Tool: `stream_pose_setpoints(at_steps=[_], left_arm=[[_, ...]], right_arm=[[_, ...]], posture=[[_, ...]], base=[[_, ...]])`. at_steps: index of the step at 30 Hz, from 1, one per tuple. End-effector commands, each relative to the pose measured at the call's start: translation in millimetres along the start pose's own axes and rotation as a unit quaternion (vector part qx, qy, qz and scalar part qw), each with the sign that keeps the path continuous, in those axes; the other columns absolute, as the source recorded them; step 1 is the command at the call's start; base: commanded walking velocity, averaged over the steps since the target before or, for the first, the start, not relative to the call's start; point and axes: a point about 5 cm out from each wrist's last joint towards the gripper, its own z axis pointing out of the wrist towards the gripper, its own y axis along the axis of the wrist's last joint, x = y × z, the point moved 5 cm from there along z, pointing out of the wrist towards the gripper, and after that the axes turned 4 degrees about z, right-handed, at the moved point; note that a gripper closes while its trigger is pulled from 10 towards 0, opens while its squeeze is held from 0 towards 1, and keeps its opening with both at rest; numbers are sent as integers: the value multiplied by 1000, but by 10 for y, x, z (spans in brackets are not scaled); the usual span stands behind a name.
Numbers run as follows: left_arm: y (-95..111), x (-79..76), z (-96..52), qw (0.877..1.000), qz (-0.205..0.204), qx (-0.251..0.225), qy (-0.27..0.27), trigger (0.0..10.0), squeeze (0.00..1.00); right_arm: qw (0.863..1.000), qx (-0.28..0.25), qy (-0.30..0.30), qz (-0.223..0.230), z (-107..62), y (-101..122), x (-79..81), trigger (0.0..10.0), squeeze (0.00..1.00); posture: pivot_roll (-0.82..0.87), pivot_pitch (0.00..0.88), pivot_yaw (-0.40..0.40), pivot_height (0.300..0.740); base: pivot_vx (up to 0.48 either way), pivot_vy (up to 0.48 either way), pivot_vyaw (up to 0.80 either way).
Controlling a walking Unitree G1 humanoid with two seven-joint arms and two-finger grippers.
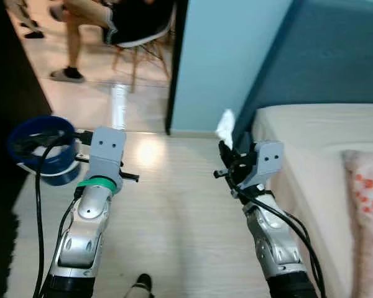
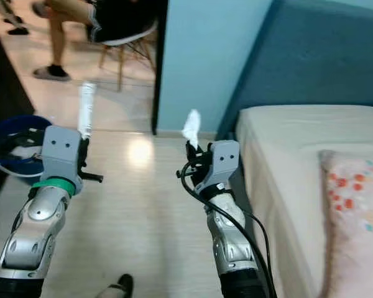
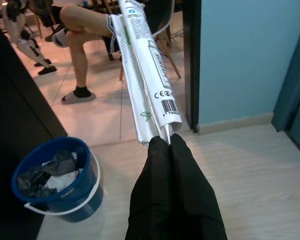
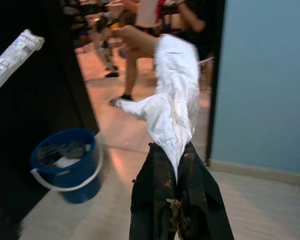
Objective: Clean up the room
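Both silver arms reach forward over the pale wood-plank floor (image 1: pixel 174 230), the nearest things to the head camera. Left gripper (image 3: pixel 168 142): its two black fingers are pressed together on the lower end of a long white printed wrapper (image 3: pixel 147 75), which bears a barcode and green leaf marks and sticks straight out from the fingertips toward the doorway. Right gripper (image 4: pixel 175 160): fingers clenched on a crumpled white tissue (image 4: pixel 172 102), which stands up above the fingertips, held in the air beside the far left corner of the bed (image 1: pixel 311 143). Blue bucket (image 1: pixel 42 149): stands on the floor at the robot's left, against a dark piece of furniture (image 3: pixel 20 115), just beside the left arm; it has a white handle hanging down its side and holds dark and white crumpled scraps. Bed: at the robot's right, with a cream mattress cover, a blue padded headboard (image 1: pixel 336 56) against the wall behind it, and a pillow (image 1: pixel 367 205) with orange spots lying along its right edge. Light blue wall (image 1: pixel 227 56): stands between the bed and a dark door frame (image 1: pixel 177 62). Beyond the door frame, on a tiled floor, a person (image 1: pixel 93 18) sits on a white chair with wooden legs (image 1: pixel 143 46), legs crossed, wearing dark socks and slippers.
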Motion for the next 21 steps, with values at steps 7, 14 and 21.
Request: stream_pose_setpoints(at_steps=[7, 14, 21], left_arm=[[48, -127, 63, 1000, 16, -13, -20, 10000, 0], [75, -146, 177, 999, 18, -17, -40, 10000, 0], [159, -114, 331, 998, 26, -25, -46, 10000, 0]], right_arm=[[999, 10, -34, 1, -72, -90, -184, 10000, 0], [998, 8, -69, -1, -118, -141, -295, 10000, 0], [996, 3, -87, 2, -176, -173, -300, 10000, 0]], posture=[[125, 89, -38, 740], [113, 98, 39, 740], [106, 106, 69, 740]], base=[[0, 0, 630], [0, 0, 625], [0, 0, 621]])
